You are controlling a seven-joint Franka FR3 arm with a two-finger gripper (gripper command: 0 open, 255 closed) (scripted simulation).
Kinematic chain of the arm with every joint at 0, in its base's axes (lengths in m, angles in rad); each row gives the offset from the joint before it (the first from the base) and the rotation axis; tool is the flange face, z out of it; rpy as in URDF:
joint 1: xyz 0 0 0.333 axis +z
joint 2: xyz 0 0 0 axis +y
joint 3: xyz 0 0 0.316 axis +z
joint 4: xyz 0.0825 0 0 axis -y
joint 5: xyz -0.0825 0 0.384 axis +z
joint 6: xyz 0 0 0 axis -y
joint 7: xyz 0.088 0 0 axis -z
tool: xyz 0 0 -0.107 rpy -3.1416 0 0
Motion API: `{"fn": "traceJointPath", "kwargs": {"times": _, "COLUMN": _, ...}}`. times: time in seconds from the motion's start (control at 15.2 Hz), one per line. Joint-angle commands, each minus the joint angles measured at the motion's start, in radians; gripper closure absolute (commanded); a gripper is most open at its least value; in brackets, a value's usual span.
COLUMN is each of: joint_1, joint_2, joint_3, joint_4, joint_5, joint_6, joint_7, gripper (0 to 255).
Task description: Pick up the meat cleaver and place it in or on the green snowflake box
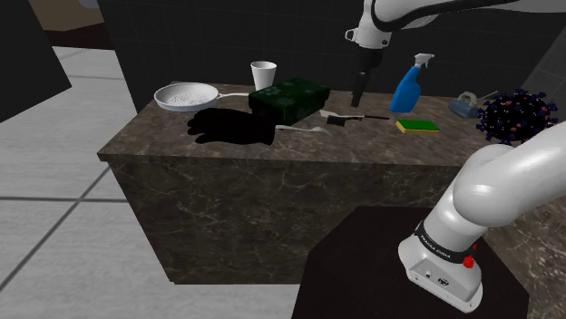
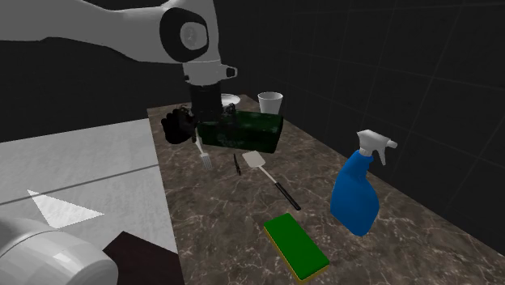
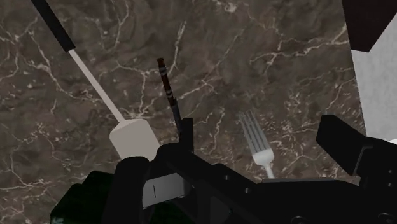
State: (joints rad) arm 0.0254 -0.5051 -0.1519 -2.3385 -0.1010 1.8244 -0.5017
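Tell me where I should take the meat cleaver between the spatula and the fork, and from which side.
Probably the banded handle of the meat cleaver, with the gripper coming straight down from above and closing across it. It lies low on the counter as a narrow strip, and the spatula and fork lie apart from it on either side.

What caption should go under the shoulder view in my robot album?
Black gripper hangs over the dark marble counter, between the dark green patterned box and the blue spray bottle.
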Motion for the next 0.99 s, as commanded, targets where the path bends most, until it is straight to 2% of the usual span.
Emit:
{"fn": "traceJointPath", "kwargs": {"times": 0.0, "joint_1": 0.003, "joint_2": 0.077, "joint_3": -0.035, "joint_4": 0.025, "joint_5": -0.005, "joint_6": 0.029, "joint_7": -0.073, "gripper": 0}}
{"fn": "traceJointPath", "kwargs": {"times": 0.33, "joint_1": 0.008, "joint_2": 0.278, "joint_3": -0.108, "joint_4": 0.113, "joint_5": 0.003, "joint_6": 0.083, "joint_7": -0.251, "gripper": 0}}
{"fn": "traceJointPath", "kwargs": {"times": 0.92, "joint_1": 0.004, "joint_2": 0.316, "joint_3": -0.117, "joint_4": 0.038, "joint_5": 0.004, "joint_6": 0.191, "joint_7": -0.266, "gripper": 0}}
